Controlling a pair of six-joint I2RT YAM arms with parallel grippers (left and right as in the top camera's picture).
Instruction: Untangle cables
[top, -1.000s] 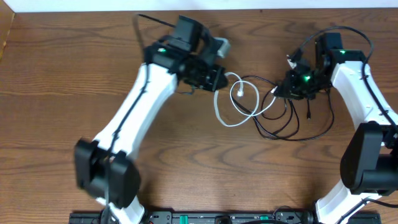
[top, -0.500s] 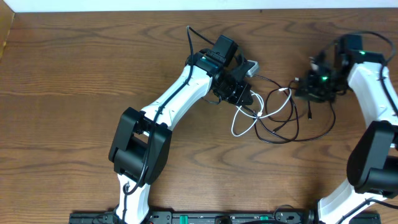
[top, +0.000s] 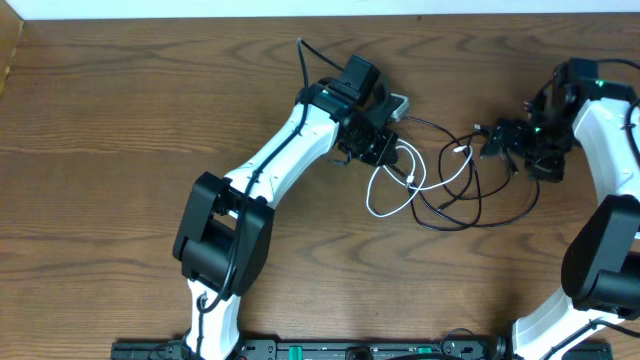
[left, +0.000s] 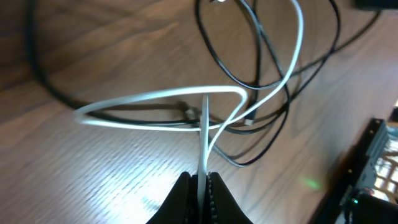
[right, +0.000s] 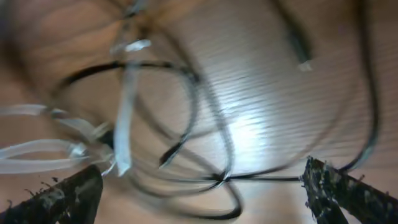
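Cables lie mid-table on the bare wooden table (top: 100, 150), between the two arms, still crossed over each other. White cable (left: 204, 143): short, bent into an open loop. Black cable (top: 480, 224): long, in several loose loops to the right of the white one, with strands passing over and under it.

Left gripper (left: 200, 186): claw together, clamped on a straight run of the white cable just below its loop. Judgement: the pinch sits there so the white cord can be drawn leftward, out of the black loops.

Right gripper (right: 205, 194): claw spread wide, holding nothing, low over the right side of the black loops. The right wrist view is blurred; black strands and a small plug show beneath it, but I cannot tell whether either finger touches a cord. Judgement: it is placed to pin or take the black cable while the other arm pulls.

Containers: none in view. The black cord rests directly on the wood; the white one is partly lifted by the left gripper.

Separation not yet achieved.
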